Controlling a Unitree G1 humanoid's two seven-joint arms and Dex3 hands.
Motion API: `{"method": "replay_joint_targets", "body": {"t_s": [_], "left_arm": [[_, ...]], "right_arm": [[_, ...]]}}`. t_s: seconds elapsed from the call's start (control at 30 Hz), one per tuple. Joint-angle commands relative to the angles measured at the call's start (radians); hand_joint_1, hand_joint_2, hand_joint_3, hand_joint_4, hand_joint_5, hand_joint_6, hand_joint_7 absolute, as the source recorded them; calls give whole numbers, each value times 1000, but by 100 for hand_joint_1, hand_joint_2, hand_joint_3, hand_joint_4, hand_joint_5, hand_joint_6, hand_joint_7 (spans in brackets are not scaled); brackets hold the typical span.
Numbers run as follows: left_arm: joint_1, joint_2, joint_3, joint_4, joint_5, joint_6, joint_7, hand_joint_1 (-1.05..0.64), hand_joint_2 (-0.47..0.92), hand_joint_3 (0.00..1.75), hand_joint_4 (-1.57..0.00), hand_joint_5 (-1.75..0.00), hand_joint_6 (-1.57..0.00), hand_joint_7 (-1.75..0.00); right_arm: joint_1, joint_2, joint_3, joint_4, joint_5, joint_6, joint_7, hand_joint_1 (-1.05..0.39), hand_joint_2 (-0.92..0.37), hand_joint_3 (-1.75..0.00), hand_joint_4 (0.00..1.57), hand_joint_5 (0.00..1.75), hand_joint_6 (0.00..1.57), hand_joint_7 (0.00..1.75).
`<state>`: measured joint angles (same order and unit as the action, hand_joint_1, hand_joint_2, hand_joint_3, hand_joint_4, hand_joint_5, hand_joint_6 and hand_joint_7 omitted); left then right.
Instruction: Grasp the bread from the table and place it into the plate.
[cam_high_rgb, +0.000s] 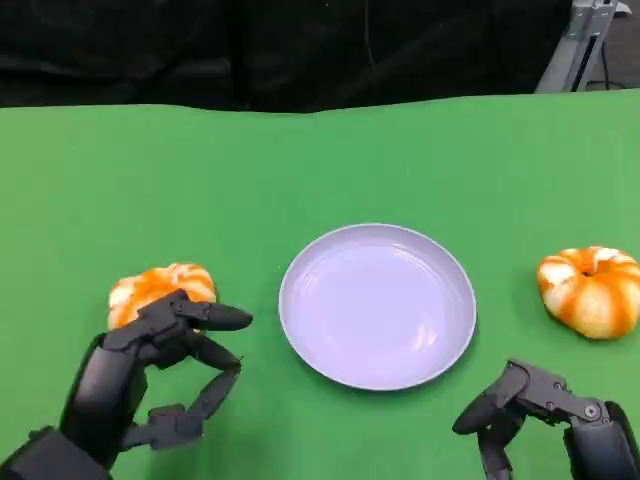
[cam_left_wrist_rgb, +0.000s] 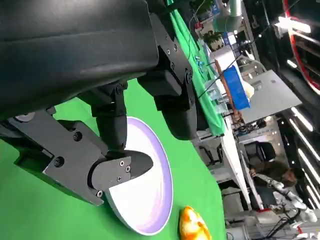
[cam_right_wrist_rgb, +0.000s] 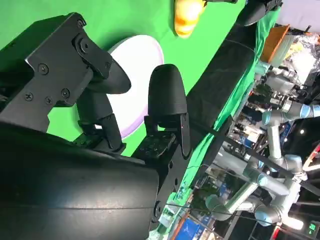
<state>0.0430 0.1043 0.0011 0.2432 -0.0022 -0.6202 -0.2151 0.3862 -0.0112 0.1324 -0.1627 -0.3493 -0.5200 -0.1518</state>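
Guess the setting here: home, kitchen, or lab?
Likely a robotics lab: a green-covered test table, robot arms on stands beyond it, and cluttered benches with equipment. The plate and bread look like props.

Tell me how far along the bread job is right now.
Nothing is done: the plate holds no bread. In hand: the left hand hovers open by the left bread, not gripping it. Left: grasp, carry, place. The right bread lies untouched; the right hand holds nothing.

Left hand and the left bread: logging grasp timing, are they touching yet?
Not yet. In the head view the left hand overlaps the near edge of the left bread, fingers spread, but they are still above the bread.
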Motion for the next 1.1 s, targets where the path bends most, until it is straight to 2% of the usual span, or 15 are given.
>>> {"method": "replay_joint_targets", "body": {"t_s": [0.03,0.1,0.3,0.67,0.77,0.87,1.1], "left_arm": [[-126,232,-5,-190,435,271,6,-47,88,14,-10,-57,-28,-17],[-122,230,-11,-213,454,304,9,-50,91,5,-6,-51,-26,-10],[-141,267,-44,-260,497,411,-1,-56,92,3,0,-43,-21,-4],[-143,287,-65,-272,490,440,9,-56,92,4,0,-40,-21,-2],[-198,323,-142,-245,703,514,48,-60,92,2,-1,-39,-22,-2],[-236,330,-191,-215,806,567,65,-61,92,2,-1,-40,-23,-2],[-253,334,-219,-204,837,601,76,-62,92,2,0,-42,-23,-2]], "right_arm": [[-1,3,8,-14,8,13,0,4,-31,-133,77,156,83,124],[0,3,8,-14,8,13,-1,4,-31,-132,77,156,83,124],[-8,3,8,-4,11,8,-4,4,-30,-132,77,157,84,125],[-10,4,9,-3,10,8,-5,4,-29,-135,77,158,84,125],[-4,3,12,-12,13,19,2,3,-29,-134,76,157,83,125],[-2,5,15,-15,14,21,1,4,-30,-134,76,157,83,125],[-2,5,16,-16,15,21,0,5,-30,-134,77,157,83,125]]}}
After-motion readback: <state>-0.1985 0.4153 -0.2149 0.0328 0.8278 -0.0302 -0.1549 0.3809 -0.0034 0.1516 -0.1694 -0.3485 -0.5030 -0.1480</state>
